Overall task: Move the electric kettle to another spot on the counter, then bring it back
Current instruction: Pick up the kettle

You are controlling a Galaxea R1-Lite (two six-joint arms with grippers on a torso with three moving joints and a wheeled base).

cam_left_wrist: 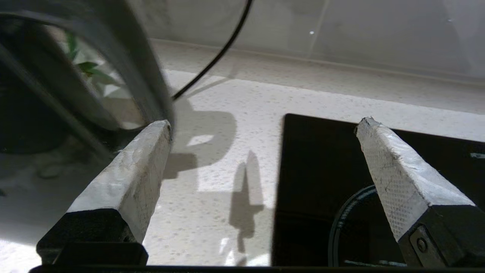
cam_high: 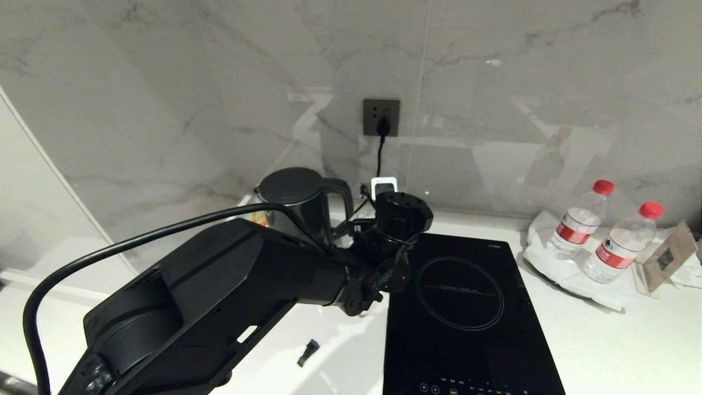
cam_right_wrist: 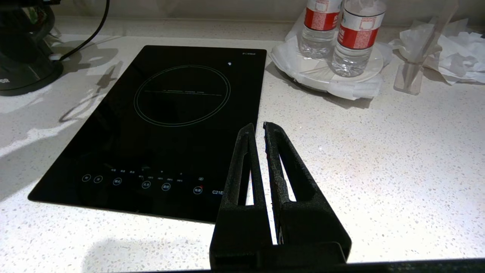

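My left claw (cam_left_wrist: 261, 125) is spread wide with nothing in it, one finger (cam_left_wrist: 129, 174) right beside the electric kettle (cam_high: 296, 200) handle. Kettle's at the back of the bench (cam_high: 603, 340), left of the cooktop (cam_high: 466, 307). Right claw (cam_right_wrist: 257, 129) is pinched together out front.

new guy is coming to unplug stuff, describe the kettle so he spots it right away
Find the wall socket above the counter and follow its cord down. Left of the cooktop, by the back wall, stands the kettle: the only tall glossy black jug, with a flat lid and loop handle.
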